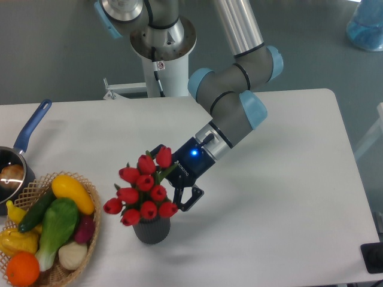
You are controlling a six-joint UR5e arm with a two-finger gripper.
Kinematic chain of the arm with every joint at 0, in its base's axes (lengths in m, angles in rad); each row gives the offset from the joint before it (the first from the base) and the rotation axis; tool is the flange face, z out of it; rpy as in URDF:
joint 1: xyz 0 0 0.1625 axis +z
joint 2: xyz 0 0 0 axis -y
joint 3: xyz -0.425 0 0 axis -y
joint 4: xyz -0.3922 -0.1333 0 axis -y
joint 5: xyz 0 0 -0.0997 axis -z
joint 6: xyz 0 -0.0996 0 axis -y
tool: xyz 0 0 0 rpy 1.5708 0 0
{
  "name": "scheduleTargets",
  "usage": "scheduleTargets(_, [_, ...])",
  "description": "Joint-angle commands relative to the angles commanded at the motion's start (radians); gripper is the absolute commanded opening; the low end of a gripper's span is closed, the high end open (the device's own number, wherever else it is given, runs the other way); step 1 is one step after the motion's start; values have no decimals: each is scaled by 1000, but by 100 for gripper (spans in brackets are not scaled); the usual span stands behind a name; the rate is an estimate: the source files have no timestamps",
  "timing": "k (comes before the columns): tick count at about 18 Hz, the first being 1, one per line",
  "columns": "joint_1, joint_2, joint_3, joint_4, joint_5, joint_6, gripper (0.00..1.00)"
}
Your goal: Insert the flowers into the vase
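We see red tulips (142, 191) with green stems standing in the dark grey ribbed vase (152, 229), their buds spreading over and hiding its rim.

There's some white lettering on the claw (175, 179) body, way too small to read. No other readable text.
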Motion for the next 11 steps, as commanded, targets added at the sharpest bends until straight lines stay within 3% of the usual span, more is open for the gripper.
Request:
scheduleTargets(3, [20,15,0,-2,26,-3,100])
scheduleTargets(7, [38,86,3,-3,201,-20,100])
scheduleTargets(11, [48,100,54,-6,290,-43,100])
